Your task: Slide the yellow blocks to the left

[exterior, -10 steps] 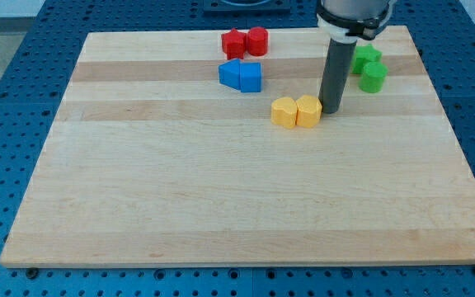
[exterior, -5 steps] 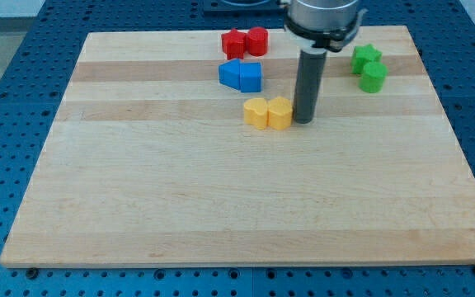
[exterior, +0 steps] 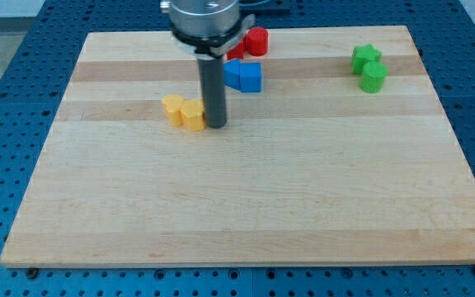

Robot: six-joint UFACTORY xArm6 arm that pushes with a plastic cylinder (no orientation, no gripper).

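Pushing from the view's right, my tip [exterior: 215, 125] sits pressed against the right face of the nearer of the two yellow blocks [exterior: 183, 111], which lie touching each other as a pair a little left of the board's middle, in its upper half. No gripper exists on this arm, so there are no jaws to be apart or together; the rod alone does the work. To do this step well, I judge the push should stay level with the middle of the pair, since the left yellow block sits slightly higher in the view than the right one, and an off-centre shove could swing the pair round or let one block slip away from the rod. A steady, straight travel toward the view's left edge of the wooden board [exterior: 246, 206] looks safest, with plenty of bare wood ahead and nothing in the path. Only one camera view is given. Counting in it: two yellow blocks, shapes hard to make out; two blue blocks [exterior: 243, 76] touching, just right of the rod; two red blocks [exterior: 254, 41] near the top edge, one partly hidden behind the arm; two green blocks [exterior: 370, 67], one star-shaped, close together at the view's upper right.
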